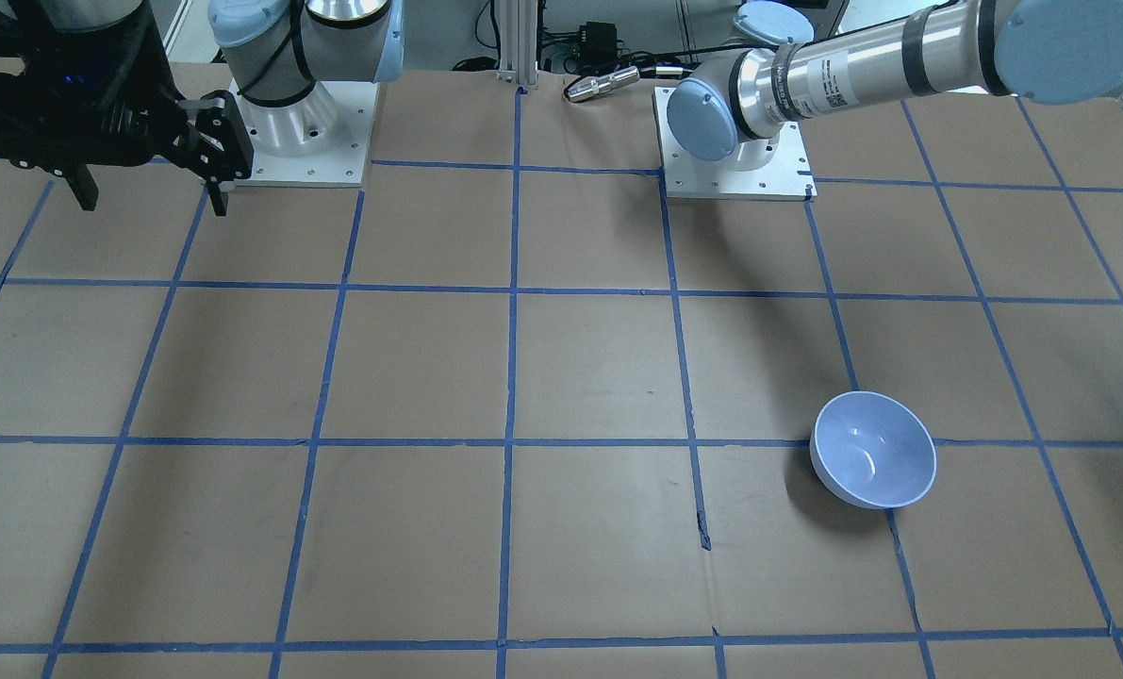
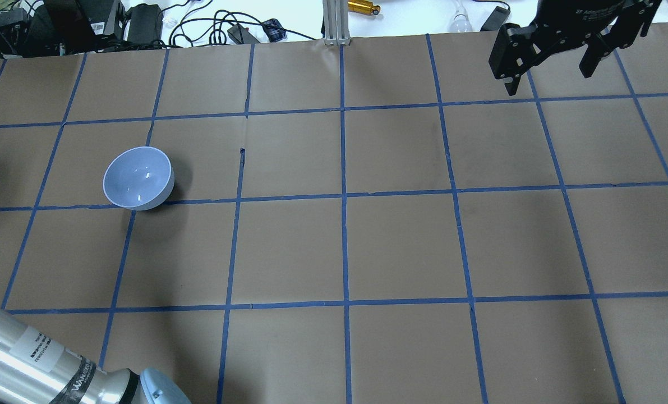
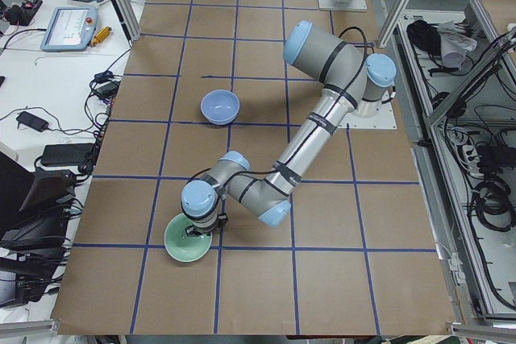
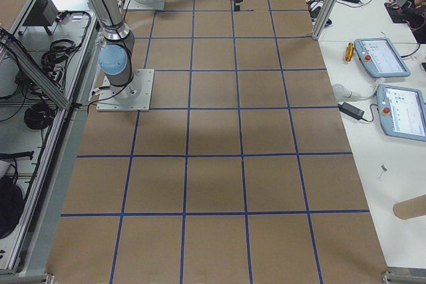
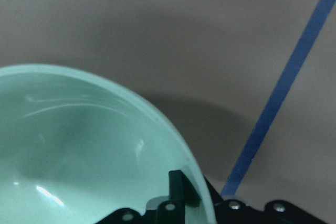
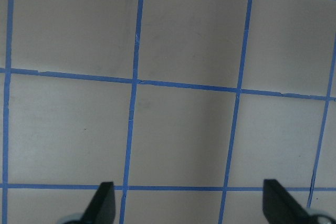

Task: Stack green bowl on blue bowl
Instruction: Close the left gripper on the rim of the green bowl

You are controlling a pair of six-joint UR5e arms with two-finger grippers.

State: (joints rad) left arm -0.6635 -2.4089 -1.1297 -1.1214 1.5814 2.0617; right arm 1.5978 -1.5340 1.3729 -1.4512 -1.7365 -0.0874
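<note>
Finger of left claw sits just inside green bowl rim.

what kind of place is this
Probably a robotics lab: the left arm and right arm are bolted to a table gridded with blue tape, and teach pendants lie on a side bench.

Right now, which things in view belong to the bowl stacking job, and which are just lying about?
Job:
green bowl
blue bowl
left gripper, one finger inside the green bowl's rim

Lying about:
teach pendants on the side bench
gold cylinder beyond the table
right gripper, open, far from both bowls
</note>
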